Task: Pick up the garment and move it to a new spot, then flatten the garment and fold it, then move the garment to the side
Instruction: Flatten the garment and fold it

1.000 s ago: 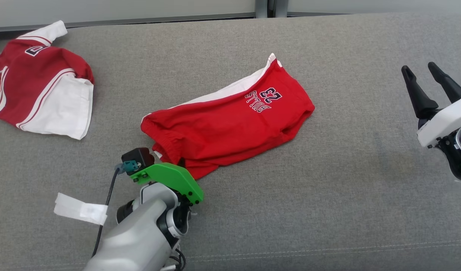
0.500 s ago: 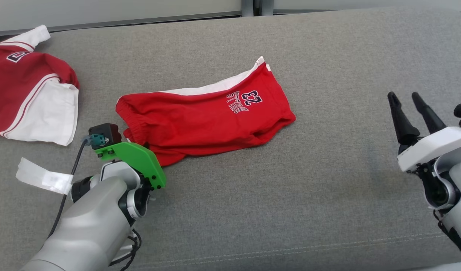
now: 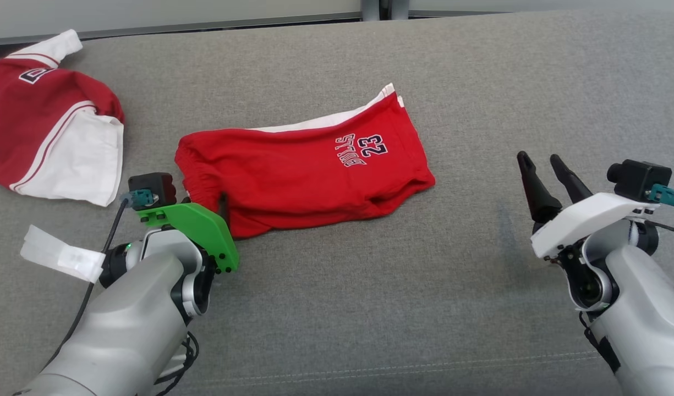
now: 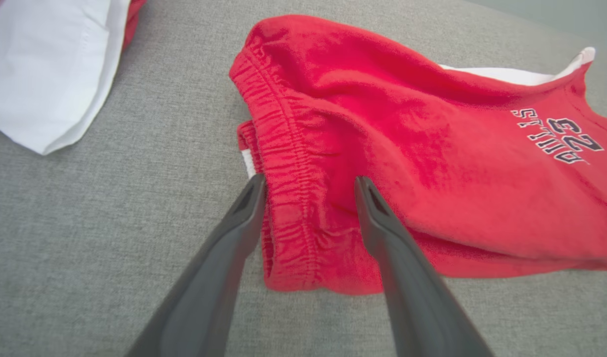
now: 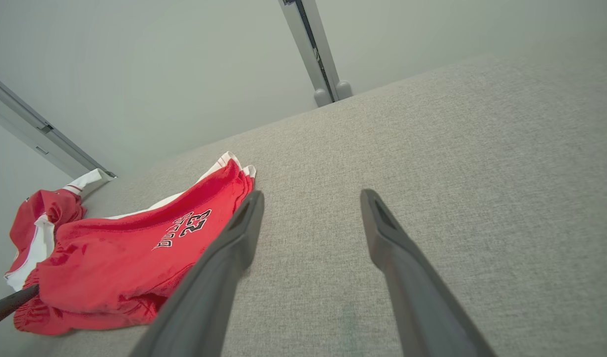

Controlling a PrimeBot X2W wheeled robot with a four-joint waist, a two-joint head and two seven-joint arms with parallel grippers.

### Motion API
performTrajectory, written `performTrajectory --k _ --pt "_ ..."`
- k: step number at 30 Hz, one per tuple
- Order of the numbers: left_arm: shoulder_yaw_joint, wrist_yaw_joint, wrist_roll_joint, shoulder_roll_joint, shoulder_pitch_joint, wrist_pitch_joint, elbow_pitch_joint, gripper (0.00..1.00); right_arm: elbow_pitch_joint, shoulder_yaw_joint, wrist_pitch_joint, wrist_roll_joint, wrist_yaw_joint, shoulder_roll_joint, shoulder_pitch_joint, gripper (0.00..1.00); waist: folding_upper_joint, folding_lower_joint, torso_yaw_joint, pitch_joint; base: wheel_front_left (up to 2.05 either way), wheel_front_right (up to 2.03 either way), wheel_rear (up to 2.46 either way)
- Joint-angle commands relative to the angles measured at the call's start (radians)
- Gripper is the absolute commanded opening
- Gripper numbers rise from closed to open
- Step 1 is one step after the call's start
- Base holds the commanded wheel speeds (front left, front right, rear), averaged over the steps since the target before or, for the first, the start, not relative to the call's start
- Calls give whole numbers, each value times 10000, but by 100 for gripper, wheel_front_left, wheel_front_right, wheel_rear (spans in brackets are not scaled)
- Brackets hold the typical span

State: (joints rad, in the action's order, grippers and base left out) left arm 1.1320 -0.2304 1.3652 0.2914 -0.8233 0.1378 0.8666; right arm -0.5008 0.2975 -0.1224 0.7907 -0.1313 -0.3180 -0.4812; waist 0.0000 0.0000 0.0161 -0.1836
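Head view: red shorts lettered "BULLS 23" lie rumpled at the middle of a grey cushion, well apart from a red-and-white jersey at far left. The left gripper has its fingers spread either side of the elastic waistband, clamping nothing, while the right gripper, also spread and empty, hovers over bare cushion to the shorts' right.

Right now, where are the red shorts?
Head view: the red shorts lie on the grey cushion slightly left of centre, waistband at the left tool, with the red-and-white jersey further left.
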Motion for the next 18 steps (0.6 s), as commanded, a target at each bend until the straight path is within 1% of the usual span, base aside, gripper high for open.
performTrajectory --k 1,4,10,15,18 --pt "0 15 -108 -17 -19 108 -37 100 -83 -53 41 -127 11 98 -145 100 0 0 205 78 0 0 0" --pt "-19 22 -196 -79 190 457 -175 100 -640 -248 262 -269 10 692 -396 100 0 0 549 161 0 0 0" --pt "-82 -253 -547 -42 470 1062 -864 100 -2103 -644 596 -453 10 1369 -1063 100 0 0 1474 244 0 0 0" --pt "-339 -591 -1026 14 864 1248 -1952 100 -3551 -998 736 -640 6 1552 -1694 100 0 0 2243 249 0 0 0" --pt "-619 -884 -1408 123 1202 1280 -2792 100 -4308 -1111 712 -789 6 1537 -2072 100 0 0 2607 231 0 0 0"
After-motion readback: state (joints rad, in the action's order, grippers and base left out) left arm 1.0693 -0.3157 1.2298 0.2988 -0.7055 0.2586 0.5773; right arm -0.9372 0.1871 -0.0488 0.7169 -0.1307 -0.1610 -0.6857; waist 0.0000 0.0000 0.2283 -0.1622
